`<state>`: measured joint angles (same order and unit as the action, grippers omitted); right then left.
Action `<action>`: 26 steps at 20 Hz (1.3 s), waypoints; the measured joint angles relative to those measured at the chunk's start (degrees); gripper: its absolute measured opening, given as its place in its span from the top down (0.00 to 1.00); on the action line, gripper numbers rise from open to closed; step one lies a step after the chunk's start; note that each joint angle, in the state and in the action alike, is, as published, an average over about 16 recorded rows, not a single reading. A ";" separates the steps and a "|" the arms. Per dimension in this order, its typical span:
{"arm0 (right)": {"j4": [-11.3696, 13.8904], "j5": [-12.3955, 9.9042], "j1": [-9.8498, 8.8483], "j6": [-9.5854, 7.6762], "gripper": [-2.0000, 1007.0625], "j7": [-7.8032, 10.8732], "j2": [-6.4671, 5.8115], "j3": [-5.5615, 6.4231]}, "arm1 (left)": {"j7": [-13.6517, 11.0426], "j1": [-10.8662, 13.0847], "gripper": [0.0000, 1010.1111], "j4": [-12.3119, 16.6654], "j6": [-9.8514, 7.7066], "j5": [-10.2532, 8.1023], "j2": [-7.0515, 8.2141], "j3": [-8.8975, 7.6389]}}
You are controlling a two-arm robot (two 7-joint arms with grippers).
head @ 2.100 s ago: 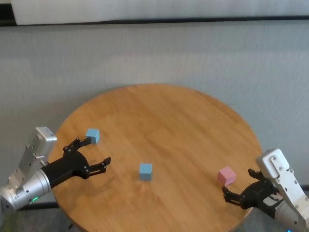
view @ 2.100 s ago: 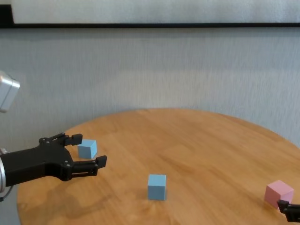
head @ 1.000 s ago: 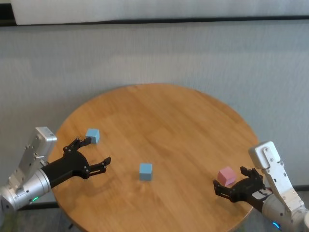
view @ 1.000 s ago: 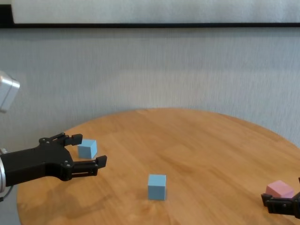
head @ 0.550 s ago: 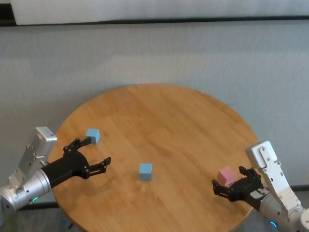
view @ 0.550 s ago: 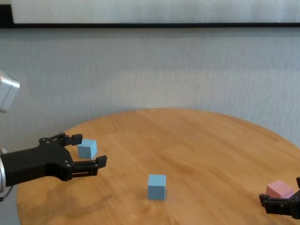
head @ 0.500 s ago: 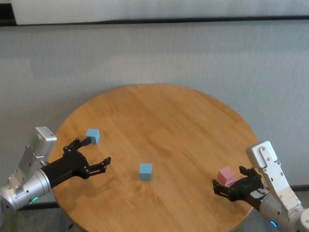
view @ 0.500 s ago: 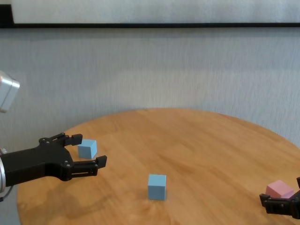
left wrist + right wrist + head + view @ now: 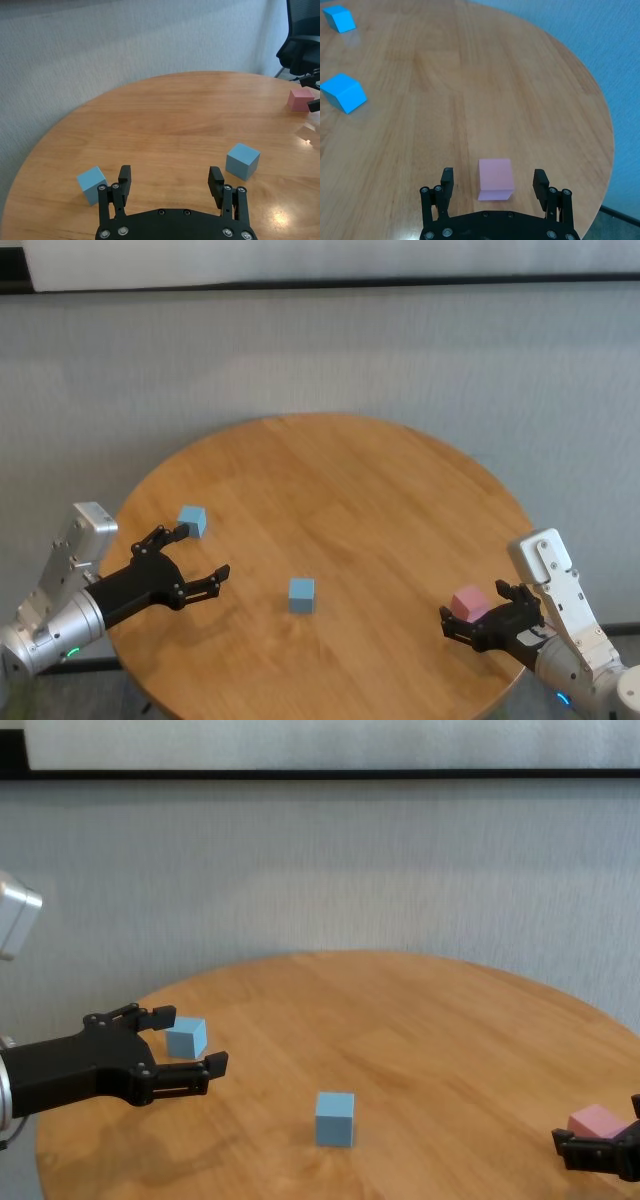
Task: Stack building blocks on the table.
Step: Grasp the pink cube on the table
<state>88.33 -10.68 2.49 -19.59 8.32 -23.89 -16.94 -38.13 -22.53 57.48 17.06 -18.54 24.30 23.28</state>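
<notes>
sitting flat on the table (image 9: 340,490), the 3 building blocks are all apart from one another and none is stacked. you can see the pink block (image 9: 468,603) near the table's right front edge, resting on the wood. the right gripper (image 9: 483,621) is at that edge with its jaws spread wide, and in the right wrist view the pink block (image 9: 495,179) lies between the 2 fingers (image 9: 445,186) without touching either. 1 light blue block (image 9: 301,594) stands toward the front of the table, a little left of the middle. the other light blue block (image 9: 192,520) sits near the left edge. your left gripper (image 9: 190,560) hangs over the left front edge, jaws released and empty; in the left wrist view that blue block (image 9: 92,184) is just beside the outer side of 1 finger (image 9: 124,181), not between them.
</notes>
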 joint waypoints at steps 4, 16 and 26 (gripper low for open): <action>-0.58 0.52 0.29 0.02 0.00 0.12 0.58 0.23 | 0.00 0.00 0.01 0.00 0.00 0.00 0.00 0.00; -1.86 1.63 0.85 -0.20 0.01 0.46 2.08 1.03 | 0.00 0.00 0.01 0.00 0.00 0.00 0.00 0.00; -2.07 2.56 0.94 -0.92 0.16 0.51 2.86 1.75 | 0.00 0.00 0.01 0.00 0.00 0.00 0.00 0.00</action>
<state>86.26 -8.11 3.43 -20.51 8.83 -21.03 -15.19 -38.13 -22.53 57.48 17.06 -18.54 24.30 23.28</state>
